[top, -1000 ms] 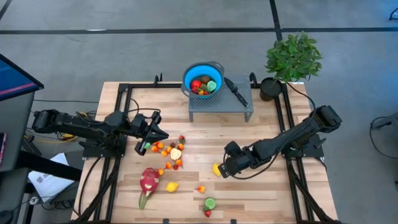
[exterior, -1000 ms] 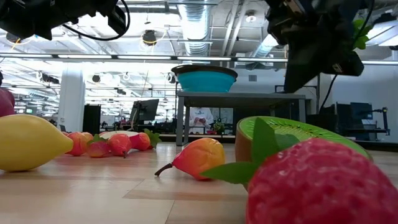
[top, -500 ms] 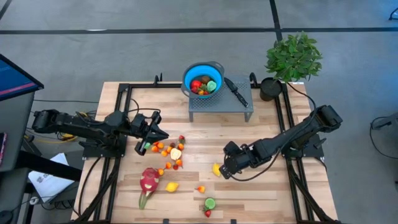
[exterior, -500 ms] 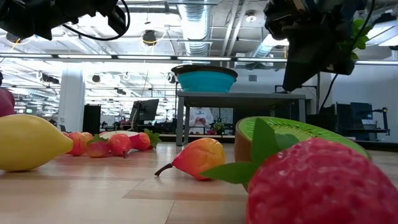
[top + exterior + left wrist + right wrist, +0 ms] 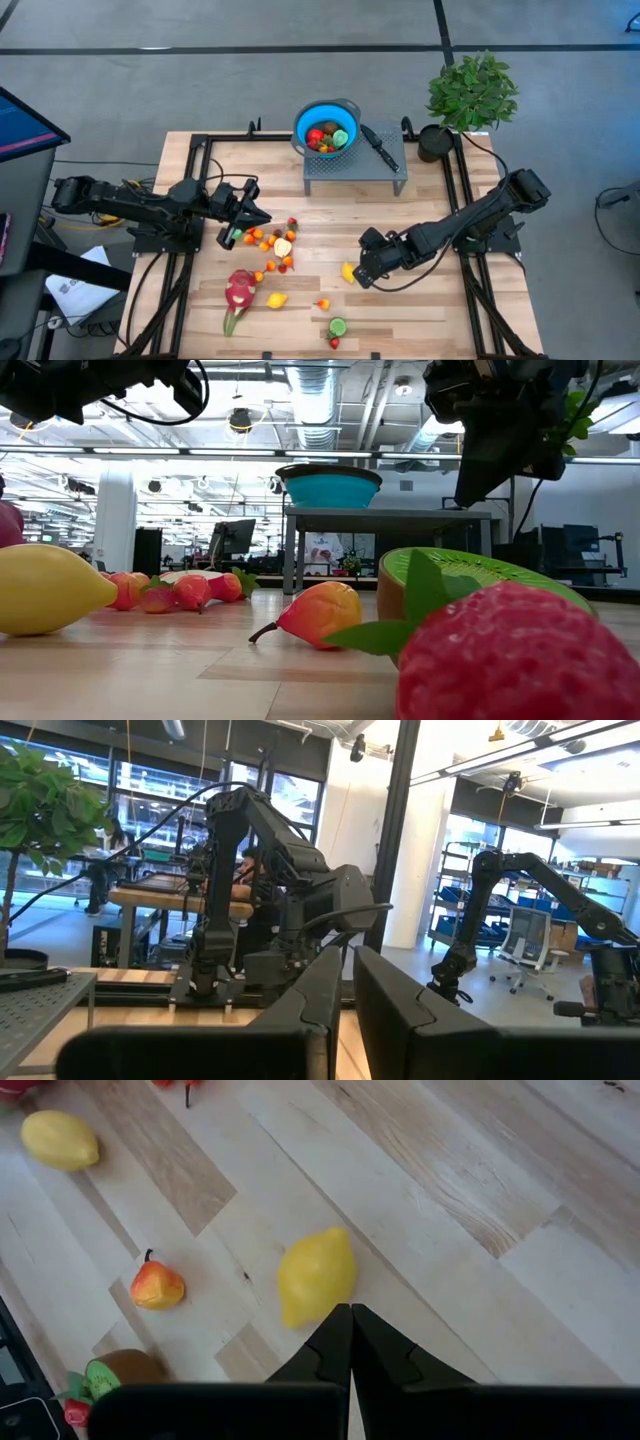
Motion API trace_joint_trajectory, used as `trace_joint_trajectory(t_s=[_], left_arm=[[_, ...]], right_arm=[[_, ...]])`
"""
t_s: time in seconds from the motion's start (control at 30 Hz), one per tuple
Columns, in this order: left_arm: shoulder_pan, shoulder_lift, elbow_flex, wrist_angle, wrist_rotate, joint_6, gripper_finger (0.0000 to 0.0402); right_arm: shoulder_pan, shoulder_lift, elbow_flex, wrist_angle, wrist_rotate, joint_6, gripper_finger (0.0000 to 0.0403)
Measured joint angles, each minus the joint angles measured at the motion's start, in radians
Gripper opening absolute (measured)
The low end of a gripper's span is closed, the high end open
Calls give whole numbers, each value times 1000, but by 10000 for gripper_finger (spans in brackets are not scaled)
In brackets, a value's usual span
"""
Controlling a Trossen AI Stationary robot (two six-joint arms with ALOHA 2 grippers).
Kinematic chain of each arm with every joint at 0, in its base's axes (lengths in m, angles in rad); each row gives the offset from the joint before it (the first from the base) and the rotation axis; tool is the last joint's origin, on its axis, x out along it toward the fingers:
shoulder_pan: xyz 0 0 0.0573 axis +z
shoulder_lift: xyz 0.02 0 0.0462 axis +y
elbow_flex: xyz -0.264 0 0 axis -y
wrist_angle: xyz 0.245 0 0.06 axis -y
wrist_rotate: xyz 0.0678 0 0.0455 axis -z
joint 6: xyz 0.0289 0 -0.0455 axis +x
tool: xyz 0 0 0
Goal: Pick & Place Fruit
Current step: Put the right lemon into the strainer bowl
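Observation:
Toy fruits lie scattered on the wooden table: a cluster under my left gripper, a dragon fruit, a yellow lemon, a small orange pear, and a kiwi beside a strawberry. Another lemon lies just left of my right gripper. That gripper is shut, slants down and hangs above the table; its tips show beside the lemon's edge. My left gripper is shut, roughly level, above the cluster. More fruits fill the blue colander.
The colander stands on a grey perforated stand at the far middle, with a black-handled knife next to it. A potted plant stands at the far right corner. Black frame rails run along the table's left and right sides.
My right gripper has rolled a little about its own pointing line while staying in place above the lemon, still shut. No fruit has moved.

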Motion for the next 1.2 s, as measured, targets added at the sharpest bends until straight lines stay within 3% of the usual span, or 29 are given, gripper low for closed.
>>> trace_joint_trajectory(t_s=[1.2], left_arm=[[0,0,0,3,0,0,26]], right_arm=[[-46,1,0,45,-27,-2,0]])
